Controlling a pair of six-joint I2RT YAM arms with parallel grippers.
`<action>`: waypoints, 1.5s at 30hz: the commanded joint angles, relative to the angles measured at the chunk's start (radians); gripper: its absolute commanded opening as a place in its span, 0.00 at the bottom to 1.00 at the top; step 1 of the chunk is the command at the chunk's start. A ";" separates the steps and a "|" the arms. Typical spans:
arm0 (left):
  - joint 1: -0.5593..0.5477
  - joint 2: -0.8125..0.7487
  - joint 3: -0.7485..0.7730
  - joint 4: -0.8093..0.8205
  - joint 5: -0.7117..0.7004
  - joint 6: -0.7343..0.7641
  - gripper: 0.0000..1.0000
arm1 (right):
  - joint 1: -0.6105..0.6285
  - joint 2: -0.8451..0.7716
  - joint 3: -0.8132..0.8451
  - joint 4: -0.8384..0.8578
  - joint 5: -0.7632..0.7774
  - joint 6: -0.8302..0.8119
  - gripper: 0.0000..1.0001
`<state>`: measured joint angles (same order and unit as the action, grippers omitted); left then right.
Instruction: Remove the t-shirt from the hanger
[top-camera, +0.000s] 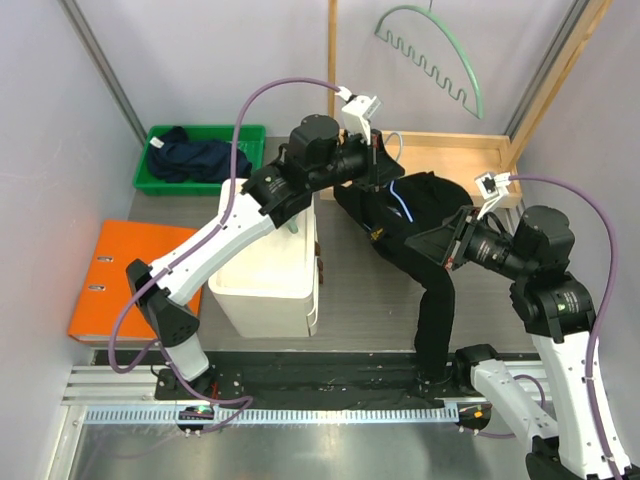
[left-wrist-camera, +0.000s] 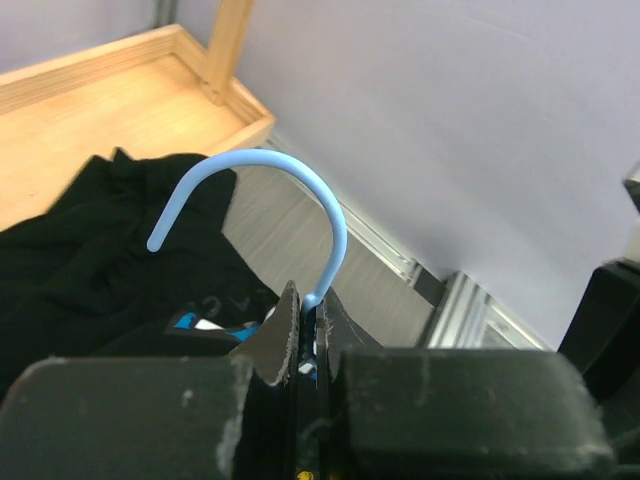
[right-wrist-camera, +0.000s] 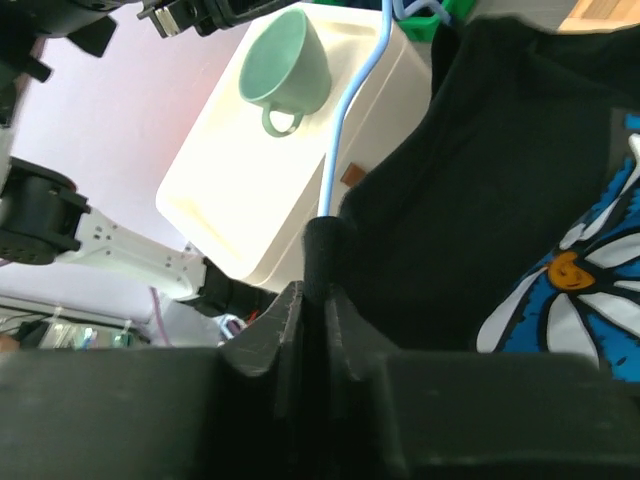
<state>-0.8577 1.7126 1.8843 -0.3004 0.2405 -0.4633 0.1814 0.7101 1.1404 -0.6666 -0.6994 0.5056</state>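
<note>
A black t-shirt (top-camera: 410, 235) with a blue and white daisy print (right-wrist-camera: 590, 270) hangs on a light blue hanger (left-wrist-camera: 300, 200), held up between my two arms. My left gripper (left-wrist-camera: 310, 305) is shut on the hanger's neck just below the hook; it shows in the top view (top-camera: 375, 165). My right gripper (right-wrist-camera: 320, 295) is shut on a bunched fold of the t-shirt (right-wrist-camera: 480, 180), next to the hanger's blue arm (right-wrist-camera: 345, 120). In the top view the right gripper (top-camera: 445, 240) sits at the shirt's right side, and part of the shirt trails down to the near rail.
A white bin (top-camera: 270, 265) stands under the left arm with a green mug (right-wrist-camera: 290, 65) on it. A green crate (top-camera: 160, 180) with dark clothes is at back left, an orange folder (top-camera: 105, 280) at left, a wooden tray (top-camera: 450, 155) behind, a green hanger (top-camera: 435, 55) on the wall.
</note>
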 joint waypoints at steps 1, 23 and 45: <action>-0.018 0.005 0.107 -0.046 -0.170 0.014 0.00 | 0.006 -0.029 0.021 0.015 0.043 0.008 0.29; -0.020 0.085 0.463 -0.267 -0.293 0.198 0.00 | 0.006 -0.355 -0.169 -0.120 0.529 -0.099 0.52; -0.018 0.029 0.375 -0.192 -0.230 0.149 0.00 | 0.006 -0.465 -0.209 0.058 0.655 -0.116 0.18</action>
<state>-0.8803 1.8103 2.2814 -0.5926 -0.0029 -0.2871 0.1822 0.2596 0.9520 -0.7029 -0.0727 0.3759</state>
